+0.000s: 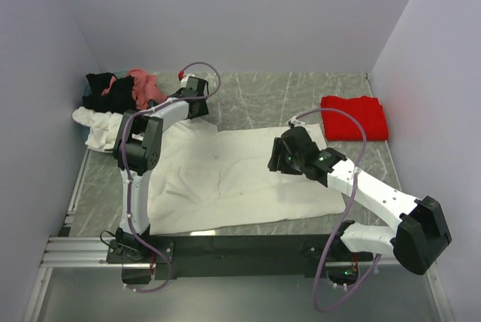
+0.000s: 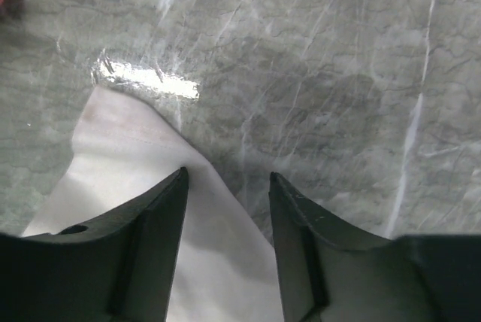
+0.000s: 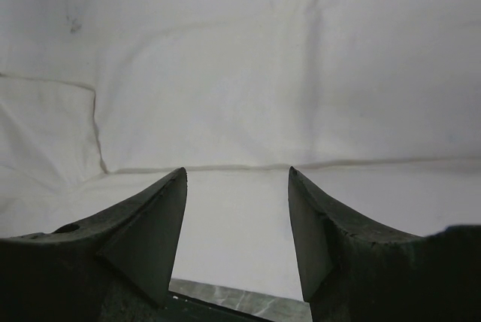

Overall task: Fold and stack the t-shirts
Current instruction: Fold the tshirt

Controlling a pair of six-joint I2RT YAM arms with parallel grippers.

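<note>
The large cream t-shirt [image 1: 225, 179] lies spread flat across the middle of the marble table. My left gripper [image 1: 199, 111] is at its far left corner. In the left wrist view that corner [image 2: 128, 164] lies ahead and to the left of the jaws of my left gripper [image 2: 228, 172], which stand apart astride the cloth's edge. My right gripper [image 1: 274, 160] hovers open over the shirt's right part, and in the right wrist view only flat cream cloth [image 3: 240, 74] shows beyond my right gripper [image 3: 237, 170]. A folded red t-shirt [image 1: 355, 117] rests at the back right.
A heap of a black shirt [image 1: 101, 90], a pink shirt [image 1: 143, 85] and a white shirt [image 1: 98, 126] lies in the back left corner. Bare marble [image 1: 285, 100] shows behind the cream shirt. White walls close in three sides. A metal rail [image 1: 83, 250] runs along the near edge.
</note>
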